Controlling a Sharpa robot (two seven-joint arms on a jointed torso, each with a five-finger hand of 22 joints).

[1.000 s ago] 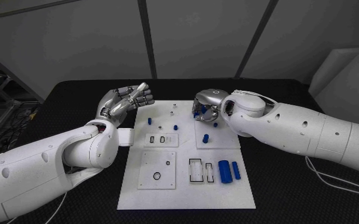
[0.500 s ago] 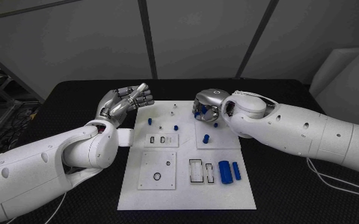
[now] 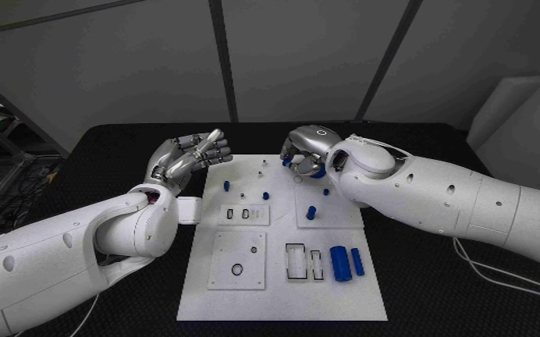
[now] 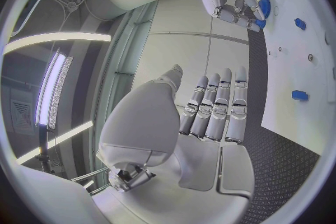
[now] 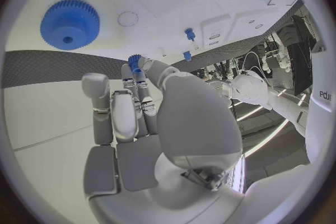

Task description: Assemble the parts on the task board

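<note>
The right hand (image 3: 306, 150) is pinching a small blue gear (image 5: 135, 60) at its fingertips, above the far edge of the white task board (image 3: 282, 294). A larger blue gear (image 5: 69, 23) is lying on the board just to the right of it. The left hand (image 3: 189, 155) is hovering released, fingers straight, off the board's far left corner. No writing is readable on the board.

Task board (image 3: 282, 290) mid-table (image 3: 438, 290). Left hand (image 3: 189, 155) off board's far-left corner, right hand (image 3: 306, 150) over far edge. Two cylinders (image 3: 346, 262) lie near-right on board.
</note>
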